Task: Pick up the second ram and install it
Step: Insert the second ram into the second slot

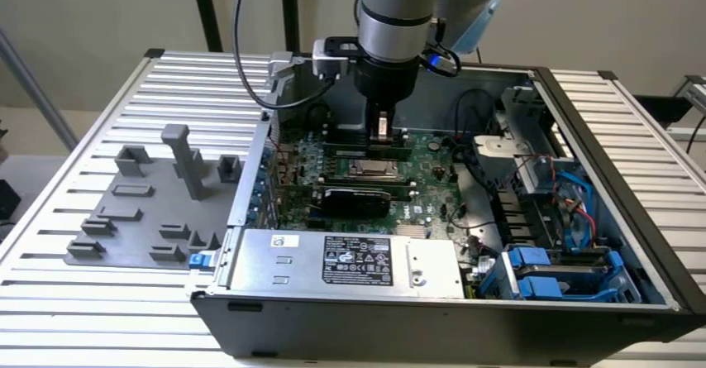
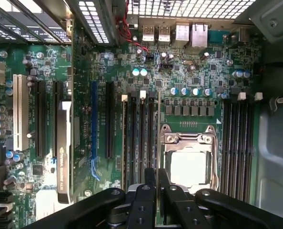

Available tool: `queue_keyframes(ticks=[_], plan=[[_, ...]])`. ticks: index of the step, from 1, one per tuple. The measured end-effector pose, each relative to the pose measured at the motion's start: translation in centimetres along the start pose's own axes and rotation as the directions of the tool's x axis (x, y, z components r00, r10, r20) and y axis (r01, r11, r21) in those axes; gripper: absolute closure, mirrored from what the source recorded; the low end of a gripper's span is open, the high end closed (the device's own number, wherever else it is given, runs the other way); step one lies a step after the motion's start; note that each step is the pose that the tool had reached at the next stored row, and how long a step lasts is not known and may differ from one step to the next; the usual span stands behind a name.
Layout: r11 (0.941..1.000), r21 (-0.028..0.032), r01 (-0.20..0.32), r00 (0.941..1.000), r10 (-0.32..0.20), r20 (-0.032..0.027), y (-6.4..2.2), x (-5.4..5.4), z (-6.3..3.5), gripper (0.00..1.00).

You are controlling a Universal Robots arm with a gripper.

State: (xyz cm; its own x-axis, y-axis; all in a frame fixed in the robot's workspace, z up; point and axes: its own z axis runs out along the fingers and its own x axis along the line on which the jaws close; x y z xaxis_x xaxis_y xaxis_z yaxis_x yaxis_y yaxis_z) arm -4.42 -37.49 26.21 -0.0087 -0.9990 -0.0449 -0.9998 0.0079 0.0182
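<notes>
Clenched narrow, my claw hangs from the arm in the upper middle of the exterior view. It sits low inside the open computer case, just above the motherboard.

From the wrist camera my two black fingers stand close together and pinch the second ram. I see it edge-on as a thin green strip running away from my fingertips. The strip lies between the row of dark memory slots and the CPU socket, just beside the socket's metal frame and parallel to the slots. Whether its edge touches a slot I cannot tell.

In the exterior view the socket sits just below my claw, near the frame's centre. The silver power supply lies at the lower middle. The grey fixture blocks stand at the left on the slatted table, well apart from me.
</notes>
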Motion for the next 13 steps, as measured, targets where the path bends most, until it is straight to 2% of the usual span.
queue_keyframes(ticks=[8, 13], plan=[[1.0, 0.0008, -0.004, 1.0, 0.004, -0.0022, -0.04, 0.1, 1.45, 0.86], [1.0, 0.0016, -0.007, 0.9999, 0.007, -0.0086, -0.05, 0.2, 2.24, 0.86]])
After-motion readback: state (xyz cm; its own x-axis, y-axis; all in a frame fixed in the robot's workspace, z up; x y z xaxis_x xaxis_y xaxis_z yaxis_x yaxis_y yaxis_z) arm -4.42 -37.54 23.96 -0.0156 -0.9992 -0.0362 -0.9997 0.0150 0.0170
